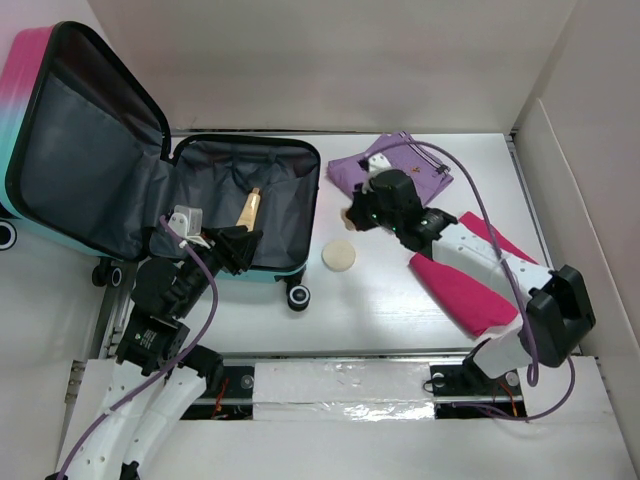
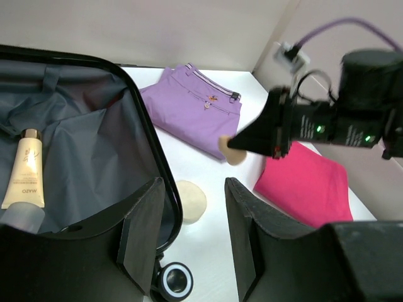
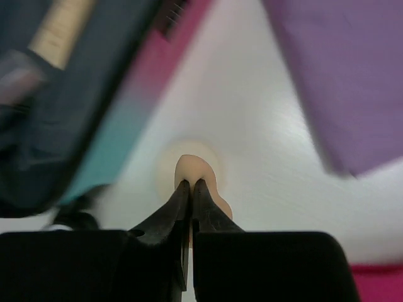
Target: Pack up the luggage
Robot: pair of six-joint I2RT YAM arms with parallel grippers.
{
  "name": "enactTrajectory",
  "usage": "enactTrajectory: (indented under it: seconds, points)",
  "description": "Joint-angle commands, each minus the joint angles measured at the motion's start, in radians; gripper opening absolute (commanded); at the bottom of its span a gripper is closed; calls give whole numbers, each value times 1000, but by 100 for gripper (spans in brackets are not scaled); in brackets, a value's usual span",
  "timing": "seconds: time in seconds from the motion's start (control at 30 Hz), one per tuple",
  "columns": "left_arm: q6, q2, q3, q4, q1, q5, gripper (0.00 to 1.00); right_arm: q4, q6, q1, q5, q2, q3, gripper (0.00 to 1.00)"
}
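Note:
The luggage (image 1: pixel 150 190) lies open at the left, its lid upright and its dark grey lining showing; a cream tube (image 1: pixel 250 208) lies inside. My left gripper (image 1: pixel 236 250) is open and empty over the luggage's near right rim (image 2: pixel 151 157), with nothing between its fingers (image 2: pixel 141 233). My right gripper (image 1: pixel 352 216) is shut on a small beige sponge (image 3: pixel 196 171) and holds it above the table. Directly below it a round cream puff (image 1: pixel 339 256) lies on the table; the puff also shows in the left wrist view (image 2: pixel 189 201).
A folded purple garment (image 1: pixel 390 165) lies at the back centre. A folded pink garment (image 1: pixel 470 285) lies under the right arm. A luggage wheel (image 1: pixel 298 296) juts out near the puff. White walls close in the back and the right side.

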Motion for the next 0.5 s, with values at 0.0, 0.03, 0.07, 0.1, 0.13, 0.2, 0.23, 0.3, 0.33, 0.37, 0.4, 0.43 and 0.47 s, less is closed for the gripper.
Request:
enactTrajectory:
  seconds: [0.0, 0.03, 0.07, 0.1, 0.13, 0.2, 0.23, 0.3, 0.33, 0.37, 0.4, 0.43, 0.47]
  points:
    - [-2, 4, 33, 43, -5, 7, 40, 203, 36, 75, -183, 58, 144, 0]
    - [-2, 3, 32, 43, -5, 5, 40, 239, 43, 89, -203, 86, 187, 1]
    - [-1, 3, 32, 43, -5, 5, 41, 259, 47, 103, -225, 111, 272, 12]
    - [-1, 3, 32, 43, -5, 2, 42, 289, 55, 114, -228, 158, 308, 24]
    - [1, 3, 32, 42, -5, -4, 44, 303, 58, 125, -225, 175, 337, 38]
    - [2, -2, 32, 40, -5, -7, 49, 336, 72, 125, -204, 195, 366, 71]
    - [2, -3, 30, 40, -5, -7, 50, 348, 76, 125, -199, 194, 356, 76]
    - [1, -5, 32, 42, -5, -4, 52, 357, 76, 125, -172, 182, 295, 79]
    - [1, -6, 32, 42, -5, 2, 52, 351, 76, 116, -152, 169, 269, 78]
    - [1, -6, 33, 42, -5, 5, 52, 342, 76, 106, -112, 162, 239, 67]
    - [-1, -8, 33, 43, -5, 7, 52, 328, 76, 106, -71, 157, 175, 56]
    - [-1, -8, 33, 42, -5, 11, 52, 324, 78, 106, -35, 153, 141, 45]
    - [-1, -8, 33, 43, -5, 15, 52, 313, 82, 97, -2, 154, 111, 19]
